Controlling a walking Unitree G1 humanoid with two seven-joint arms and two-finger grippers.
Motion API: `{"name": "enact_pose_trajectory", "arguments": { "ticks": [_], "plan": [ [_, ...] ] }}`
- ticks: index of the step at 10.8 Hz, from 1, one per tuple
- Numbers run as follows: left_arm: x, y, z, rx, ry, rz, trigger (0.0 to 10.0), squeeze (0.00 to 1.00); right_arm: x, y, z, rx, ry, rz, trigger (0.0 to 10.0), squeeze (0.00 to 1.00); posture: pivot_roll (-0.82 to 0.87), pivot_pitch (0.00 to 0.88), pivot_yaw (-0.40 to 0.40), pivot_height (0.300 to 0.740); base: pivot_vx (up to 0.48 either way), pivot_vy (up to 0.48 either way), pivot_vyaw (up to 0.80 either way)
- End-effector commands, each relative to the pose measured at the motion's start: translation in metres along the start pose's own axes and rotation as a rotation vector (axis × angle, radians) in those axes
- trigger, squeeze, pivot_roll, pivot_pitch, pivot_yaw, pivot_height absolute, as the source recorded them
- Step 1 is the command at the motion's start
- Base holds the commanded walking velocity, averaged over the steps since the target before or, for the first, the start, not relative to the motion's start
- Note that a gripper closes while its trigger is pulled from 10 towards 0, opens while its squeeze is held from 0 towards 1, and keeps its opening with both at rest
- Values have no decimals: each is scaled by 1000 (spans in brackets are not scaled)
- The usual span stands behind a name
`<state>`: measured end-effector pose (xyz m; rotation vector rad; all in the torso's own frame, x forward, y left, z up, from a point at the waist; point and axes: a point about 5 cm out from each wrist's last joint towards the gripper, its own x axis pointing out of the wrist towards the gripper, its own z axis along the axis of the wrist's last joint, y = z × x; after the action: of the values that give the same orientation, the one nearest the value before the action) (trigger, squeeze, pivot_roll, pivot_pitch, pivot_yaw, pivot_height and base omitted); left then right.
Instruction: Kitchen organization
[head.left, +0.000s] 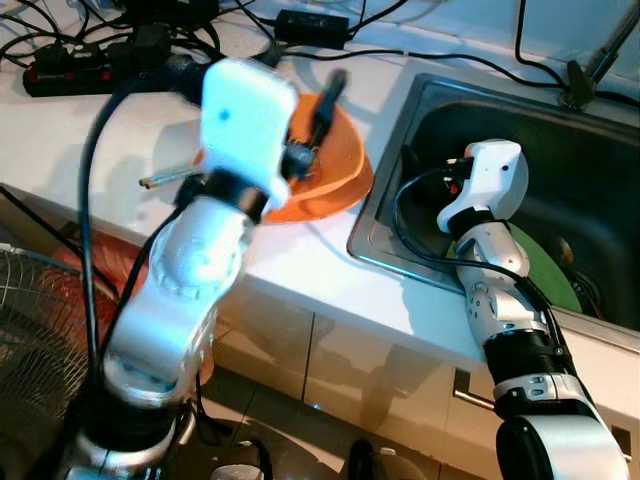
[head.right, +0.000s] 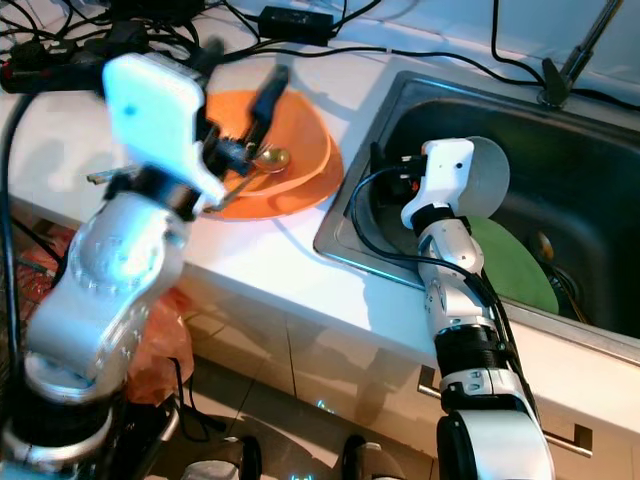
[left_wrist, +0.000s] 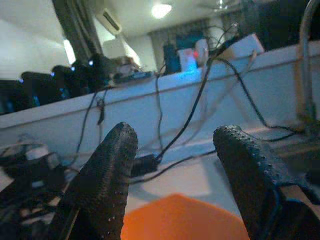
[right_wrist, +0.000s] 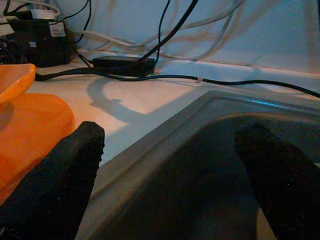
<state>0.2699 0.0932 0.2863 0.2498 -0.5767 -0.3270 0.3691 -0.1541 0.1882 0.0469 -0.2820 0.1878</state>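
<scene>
- The sink (head.right: 345, 215) is the landmark: a steel basin set into a white counter (head.right: 290, 265), its near rim running along the counter's front edge.
- An orange bowl (head.right: 300, 150) sits on the counter just beside the sink's left rim, close to it but not over it. It looks like two orange dishes nested, tilted a little.
- A gold spoon (head.right: 268, 157) lies inside the bowl.
- The left gripper (left_wrist: 172, 175) hangs above the bowl, to the left of the sink, fingers (left_wrist: 107, 180) spread wide with nothing between them. In its wrist view the orange rim shows below the gap.
- The right gripper (right_wrist: 175, 165) is down over the sink's left wall, fingers (right_wrist: 65, 175) parted and grasping nothing; both fingers are over the basin.
- A green plate (head.right: 510, 265) lies in the sink, behind the right arm, with a grey round dish (head.right: 485, 175) partly on it.
- Something small and dark lies at the drain, right of the plate; I cannot tell what it is.
- A faucet (head.right: 575, 50) rises at the sink's far edge.
- Cables (head.right: 330, 52) and a black adapter (head.right: 295, 22) crowd the counter behind the bowl, left of the sink's far corner.
- Bare counter is left between bowl and front edge.
- A fan (head.left: 35, 340) stands on the floor, well left of the sink.
</scene>
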Motion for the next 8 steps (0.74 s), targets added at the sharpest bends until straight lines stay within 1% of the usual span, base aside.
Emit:
{"name": "enact_pose_trajectory", "arguments": {
  "ticks": [1, 2, 4, 6, 8],
  "plan": [
    [-6, -3, -11, 8, 15, 20, 10000, 0, -6, -3, -10, 8, 27, -18, 10000, 0, 132, 147, -14, 740, 0, 0, 0],
    [-10, -3, -16, 23, 13, 38, 10000, 0, -6, -4, -10, 8, 26, -20, 10000, 0, 129, 145, -12, 740, 0, 0, 0],
    [-17, 0, -26, 81, -12, 88, 10000, 0, -8, -10, -8, 11, 9, -36, 10000, 0, 120, 135, -13, 740, 0, 0, 0],
    [-15, -5, -28, 98, -34, 78, 10000, 0, -8, -10, -7, 5, 2, -44, 10000, 0, 116, 126, -13, 740, 0, 0, 0],
    [-8, -11, -32, 104, -54, 87, 10000, 0, -8, -10, -6, 8, -9, -51, 10000, 0, 110, 115, -11, 740, 0, 0, 0]
  ]
}}
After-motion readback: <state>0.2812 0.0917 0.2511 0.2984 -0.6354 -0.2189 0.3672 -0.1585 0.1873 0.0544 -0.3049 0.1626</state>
